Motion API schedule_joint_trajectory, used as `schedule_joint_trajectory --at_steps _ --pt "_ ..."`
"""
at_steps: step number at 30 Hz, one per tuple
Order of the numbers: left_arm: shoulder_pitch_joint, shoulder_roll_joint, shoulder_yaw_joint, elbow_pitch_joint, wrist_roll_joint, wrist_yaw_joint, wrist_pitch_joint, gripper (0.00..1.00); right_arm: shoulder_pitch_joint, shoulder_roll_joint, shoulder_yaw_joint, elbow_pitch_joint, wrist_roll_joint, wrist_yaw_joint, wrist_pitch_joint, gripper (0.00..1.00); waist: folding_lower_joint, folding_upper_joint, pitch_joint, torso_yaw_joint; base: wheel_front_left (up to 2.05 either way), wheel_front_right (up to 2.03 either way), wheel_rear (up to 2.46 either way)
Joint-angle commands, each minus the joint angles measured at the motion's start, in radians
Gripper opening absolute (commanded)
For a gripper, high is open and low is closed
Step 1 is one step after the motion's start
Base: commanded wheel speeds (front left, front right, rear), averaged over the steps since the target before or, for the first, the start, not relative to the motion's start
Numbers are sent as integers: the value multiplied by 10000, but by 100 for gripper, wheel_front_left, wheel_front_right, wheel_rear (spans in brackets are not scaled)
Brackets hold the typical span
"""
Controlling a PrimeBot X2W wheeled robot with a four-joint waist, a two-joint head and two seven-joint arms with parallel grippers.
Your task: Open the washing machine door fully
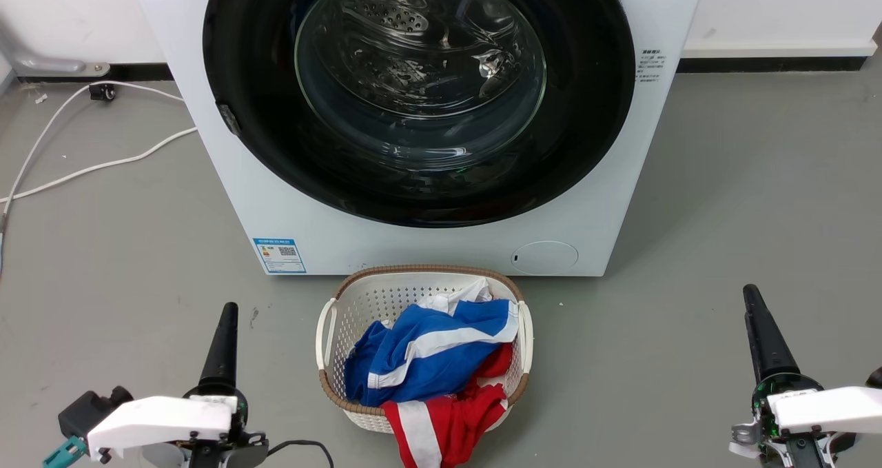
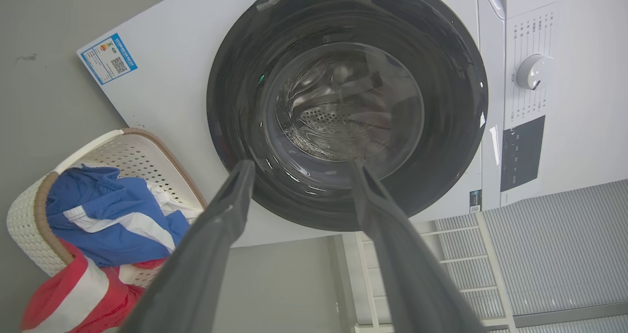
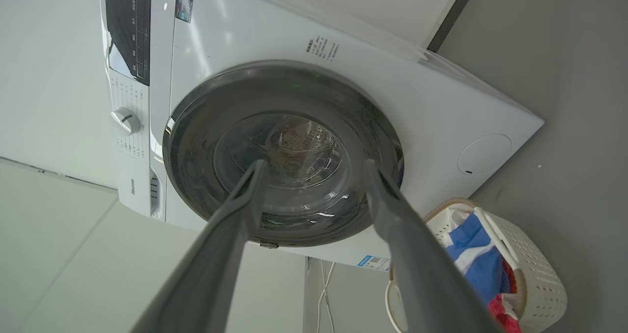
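Note:
The white washing machine (image 1: 227,199) stands straight ahead on the grey floor. Its round glossy black washing machine door (image 1: 419,82) lies flush against the front, and the steel drum shows through the glass bowl. A small catch (image 1: 229,118) sits on the door's left edge. My left gripper (image 1: 229,309) is low at the left, well short of the machine. In the left wrist view it (image 2: 300,164) is open and holds nothing, with the door (image 2: 343,107) beyond it. My right gripper (image 1: 751,292) is low at the right. It (image 3: 315,162) is open and holds nothing, facing the door (image 3: 282,151).
A white laundry basket (image 1: 331,330) with blue, red and white clothes stands on the floor right before the machine, between my grippers. White cables (image 1: 103,165) trail over the floor at the left. A white rack (image 2: 441,254) stands beside the machine.

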Motion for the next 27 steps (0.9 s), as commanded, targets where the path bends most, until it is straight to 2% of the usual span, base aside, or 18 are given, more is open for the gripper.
schedule_joint_trajectory --at_steps 1,13,27 --pt "-51 35 -58 -329 539 90 -114 100 -38 -27 28 -363 -541 10 -94 100 0 0 3 1 0 0 0" --pt "194 196 -707 -925 3658 924 -596 100 256 -20 406 -1245 -3990 12 -570 100 0 0 5 23 0 0 0" --pt "355 872 -1828 -1361 5706 1898 -1087 100 612 -12 534 -1435 -6409 15 -1044 100 0 0 -4 38 0 0 0"
